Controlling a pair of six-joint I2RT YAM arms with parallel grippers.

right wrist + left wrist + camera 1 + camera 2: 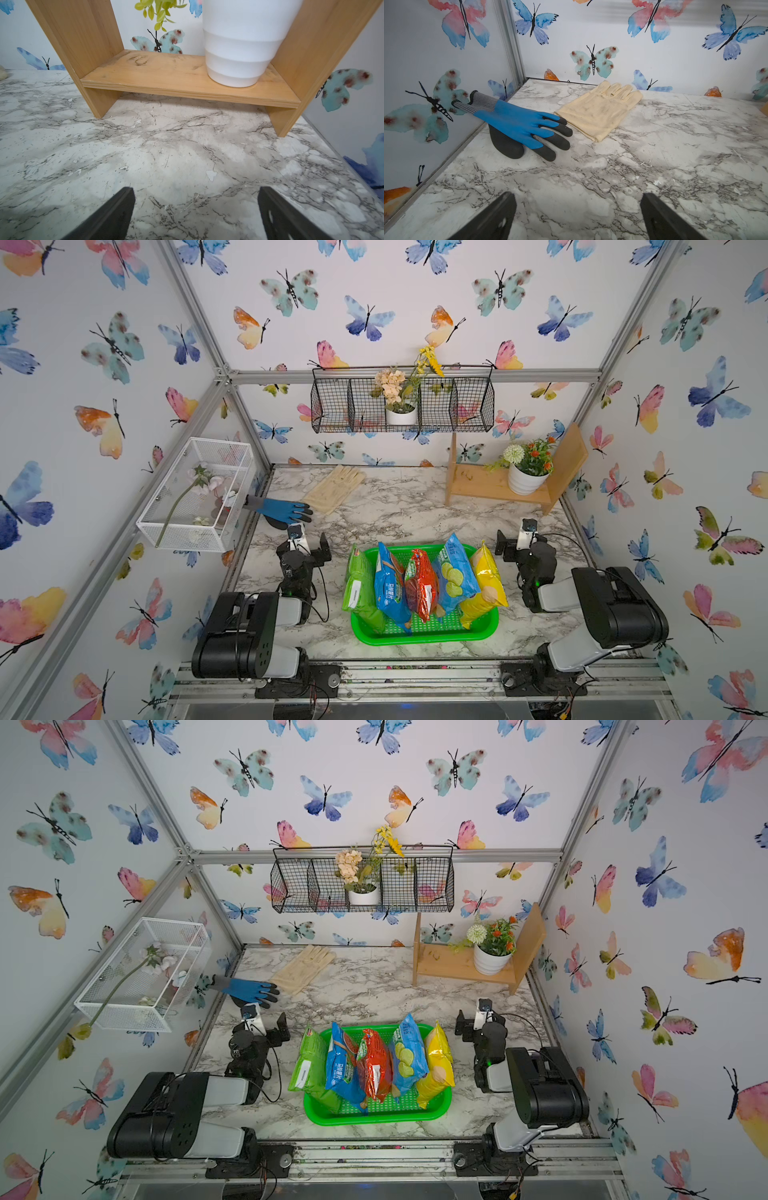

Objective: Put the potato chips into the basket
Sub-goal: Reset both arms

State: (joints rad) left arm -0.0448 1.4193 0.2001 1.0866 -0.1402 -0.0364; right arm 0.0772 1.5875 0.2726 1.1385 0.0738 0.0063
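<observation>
In both top views the green basket (424, 638) (376, 1119) sits on the marble table between my two arms. Several potato chips bags stand side by side in it: green (359, 589), blue (390, 587), red (422, 587), a second blue (455, 572) and yellow (487, 580). My left gripper (305, 549) (577, 207) rests left of the basket, open, with only bare marble between its fingers. My right gripper (521, 545) (195, 203) rests right of the basket, open and empty too. Neither touches a bag.
A blue glove (519, 124) and a beige glove (600, 110) lie at the back left. A wooden shelf (187, 83) with a white flowerpot (239, 52) stands at the back right. A white mesh box (195, 493) and a black wire basket (401, 406) hang on the walls.
</observation>
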